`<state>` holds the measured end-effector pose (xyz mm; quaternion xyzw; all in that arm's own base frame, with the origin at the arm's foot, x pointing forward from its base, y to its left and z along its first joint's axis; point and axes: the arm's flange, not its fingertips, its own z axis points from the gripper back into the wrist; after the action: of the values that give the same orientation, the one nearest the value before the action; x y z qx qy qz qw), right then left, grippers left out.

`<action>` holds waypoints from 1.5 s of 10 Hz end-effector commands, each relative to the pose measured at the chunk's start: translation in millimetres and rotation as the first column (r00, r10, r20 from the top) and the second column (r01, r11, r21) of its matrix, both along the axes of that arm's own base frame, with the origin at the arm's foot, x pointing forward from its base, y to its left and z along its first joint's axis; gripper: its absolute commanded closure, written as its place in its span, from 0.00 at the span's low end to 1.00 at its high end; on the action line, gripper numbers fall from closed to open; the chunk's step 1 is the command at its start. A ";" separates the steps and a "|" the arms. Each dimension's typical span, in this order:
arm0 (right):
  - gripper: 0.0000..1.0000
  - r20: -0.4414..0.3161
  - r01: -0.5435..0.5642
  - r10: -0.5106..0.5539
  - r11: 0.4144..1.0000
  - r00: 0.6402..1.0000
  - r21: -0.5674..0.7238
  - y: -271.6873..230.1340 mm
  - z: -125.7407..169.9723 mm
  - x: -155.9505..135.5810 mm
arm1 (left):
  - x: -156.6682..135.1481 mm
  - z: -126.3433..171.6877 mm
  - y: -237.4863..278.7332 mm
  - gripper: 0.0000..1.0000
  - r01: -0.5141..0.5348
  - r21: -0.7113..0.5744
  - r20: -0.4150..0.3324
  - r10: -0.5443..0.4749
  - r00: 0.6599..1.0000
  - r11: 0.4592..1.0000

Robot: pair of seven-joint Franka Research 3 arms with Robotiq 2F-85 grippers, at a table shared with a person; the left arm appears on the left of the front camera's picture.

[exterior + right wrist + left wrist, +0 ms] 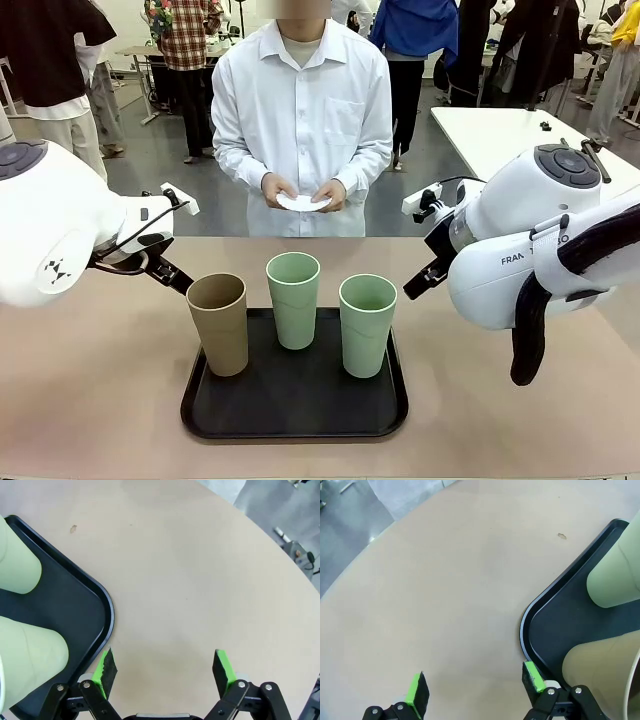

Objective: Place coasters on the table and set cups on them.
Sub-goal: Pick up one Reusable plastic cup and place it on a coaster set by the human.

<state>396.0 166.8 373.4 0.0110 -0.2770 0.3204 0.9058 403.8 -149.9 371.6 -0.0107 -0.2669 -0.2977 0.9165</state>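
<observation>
Three tall tapered matte cups stood upright on a black rectangular tray (297,428) in the middle of the beige tabletop (90,400): the tan-brown cup (217,325) at the left and two pale mint green cups (293,300) (367,325) beside it. Across the table a person in a white shirt (300,100) held the white scalloped paper coasters (303,202) in both hands. The left gripper (474,682) and the right gripper (164,665) hung wide open and empty over bare table, one at each side of the tray.

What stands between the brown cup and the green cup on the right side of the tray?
A second green cup, set farther back on the black tray, as the front view shows.
</observation>
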 end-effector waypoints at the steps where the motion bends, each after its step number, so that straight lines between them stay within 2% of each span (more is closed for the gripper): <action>1: 0.00 0.000 0.000 0.000 1.000 1.000 0.000 0.1 0.0 0.0 | 0.0 0.0 0.0 0.00 0.000 0.000 0.000 0.000 1.000 1.000; 4: 0.00 0.000 0.000 0.000 1.000 1.000 0.000 0.0 0.0 0.0 | 0.0 0.0 0.0 0.00 0.000 0.000 0.000 0.000 1.000 1.000; 5: 0.00 -0.029 0.026 -0.026 1.000 0.999 -0.018 1.0 17.6 1.6 | 3.7 23.5 10.5 0.00 -0.040 0.020 0.006 0.040 0.999 0.999; 6: 0.00 -0.020 0.010 -0.011 0.999 1.000 -0.054 -1.2 46.0 -7.5 | -8.7 54.3 15.3 0.00 -0.035 0.054 0.078 0.031 0.996 0.998; 7: 0.00 -0.058 0.060 -0.065 0.994 0.996 -0.090 -3.2 77.8 -21.5 | -25.4 84.9 19.2 0.00 -0.046 0.055 0.091 0.040 0.995 0.997; 8: 0.00 -0.103 0.060 -0.071 0.992 0.992 -0.111 -6.1 96.4 -39.4 | -40.3 100.0 26.6 0.00 -0.048 0.047 0.053 0.046 0.998 0.998; 10: 0.00 -0.229 0.085 -0.111 0.989 0.967 -0.121 -21.7 106.3 -93.7 | -78.1 103.3 44.1 0.00 -0.054 -0.015 -0.107 0.052 0.993 0.998; 12: 0.00 -0.335 0.070 -0.086 0.996 0.938 -0.061 -31.6 78.3 -153.4 | -119.2 92.7 55.9 0.00 -0.064 -0.039 -0.180 0.056 0.982 0.997; 13: 0.00 -0.358 0.032 -0.056 0.997 0.932 -0.072 -38.0 63.1 -159.6 | -125.3 81.9 54.0 0.00 -0.079 -0.060 -0.216 0.064 0.974 0.995; 14: 0.00 -0.286 0.064 -0.096 0.991 0.954 -0.120 -17.3 120.7 -103.7 | -72.0 122.2 37.8 0.00 -0.050 -0.008 -0.147 0.048 0.988 0.999; 15: 0.00 -0.286 0.064 -0.096 0.991 0.954 -0.120 -17.3 120.7 -103.7 | -72.0 122.2 37.8 0.00 -0.050 -0.008 -0.147 0.048 0.988 0.999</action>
<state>281.1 152.3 496.6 0.0113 -0.1077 0.2952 0.9493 323.8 -110.5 496.5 -0.0432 -0.1858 -0.2671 0.9446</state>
